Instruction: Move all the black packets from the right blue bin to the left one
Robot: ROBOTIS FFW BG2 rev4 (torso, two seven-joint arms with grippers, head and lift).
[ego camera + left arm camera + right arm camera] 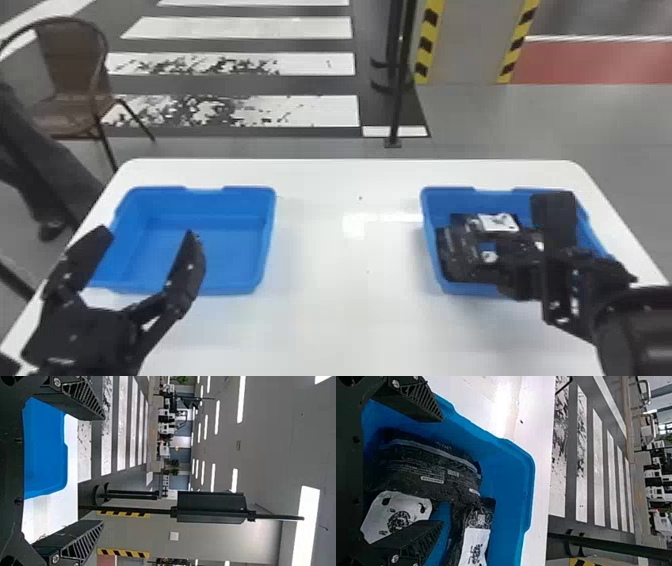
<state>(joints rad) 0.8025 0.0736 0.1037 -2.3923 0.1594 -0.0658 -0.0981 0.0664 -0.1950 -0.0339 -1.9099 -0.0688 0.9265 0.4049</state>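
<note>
Right tool (532,240), released, is at the black packets (454,255) in the right bin (431,200); left tool (147,233), 2 fingers spread, is near the left bin (200,204).

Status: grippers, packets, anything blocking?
Right gripper open, over the right bin. Left gripper open, near the empty left bin. Black packets all in right bin, overlapping. No obstruction seen between bins.

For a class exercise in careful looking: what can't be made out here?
- Head view: part of the right blue bin, behind the right arm.
- Head view: part of the left blue bin, behind the left pincer.
- Right wrist view: one end of a white-labelled packet, cut off by the edge.
- Same view: how many black packets, as they overlap.
</note>
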